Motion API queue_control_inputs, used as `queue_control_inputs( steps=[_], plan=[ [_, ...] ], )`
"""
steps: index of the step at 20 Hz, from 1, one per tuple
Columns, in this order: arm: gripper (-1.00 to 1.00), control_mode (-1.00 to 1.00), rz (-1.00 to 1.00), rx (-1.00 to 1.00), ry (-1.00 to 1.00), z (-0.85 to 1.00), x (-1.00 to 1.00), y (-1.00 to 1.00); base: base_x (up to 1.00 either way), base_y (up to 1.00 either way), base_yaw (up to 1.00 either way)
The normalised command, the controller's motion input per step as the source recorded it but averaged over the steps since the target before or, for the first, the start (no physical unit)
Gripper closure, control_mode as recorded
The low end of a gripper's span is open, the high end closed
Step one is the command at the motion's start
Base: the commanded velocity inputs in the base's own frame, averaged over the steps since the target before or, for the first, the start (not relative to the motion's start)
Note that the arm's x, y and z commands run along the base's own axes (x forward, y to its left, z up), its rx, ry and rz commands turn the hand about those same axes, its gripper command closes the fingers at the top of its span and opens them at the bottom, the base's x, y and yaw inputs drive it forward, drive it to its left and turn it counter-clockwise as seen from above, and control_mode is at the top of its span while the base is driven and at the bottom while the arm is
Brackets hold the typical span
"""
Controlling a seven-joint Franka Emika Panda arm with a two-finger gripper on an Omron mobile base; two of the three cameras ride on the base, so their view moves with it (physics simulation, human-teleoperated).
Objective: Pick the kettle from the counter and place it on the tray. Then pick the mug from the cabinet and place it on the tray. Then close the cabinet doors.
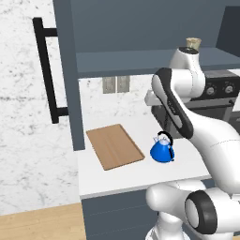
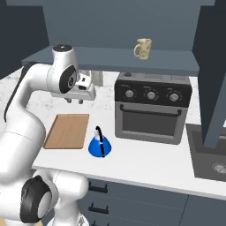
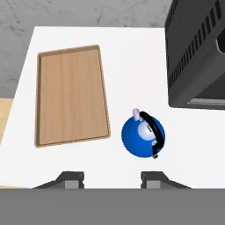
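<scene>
Well above the counter (image 3: 88, 37), the gripper (image 3: 112, 176) hangs with its jaws parted and nothing between them; the kettle (image 3: 141, 137) stands on the white slab below. Just beside it at nine o'clock in the hand view lies the tray (image 3: 70, 94); the mug (image 2: 143, 47) sits on the cabinet (image 2: 110, 59) shelf.

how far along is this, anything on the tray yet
Nothing done yet. The tray is bare and the kettle sits on the counter beside it. In hand: the gripper hovers above the kettle, fingers apart, empty. Left: kettle, then the mug on the cabinet shelf, then the open doors.
</scene>
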Motion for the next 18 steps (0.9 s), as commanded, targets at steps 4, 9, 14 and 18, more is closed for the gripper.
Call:
queue_control_inputs(
  steps=[4,9,14,18],
  plan=[
    [-1.00,-1.00,0.00,0.00,0.00,-0.05,-0.12,-0.04,0.00,0.00,0.00],
    [-1.00,-1.00,0.02,0.00,-0.03,-0.28,-0.47,-0.31,0.00,0.00,0.00],
    [-1.00,-1.00,0.00,0.00,-0.05,-0.28,-0.54,-0.36,0.00,0.00,0.00],
    [-1.00,-1.00,0.00,0.00,-0.02,-0.39,-0.22,-0.28,0.00,0.00,0.00]
  ],
)
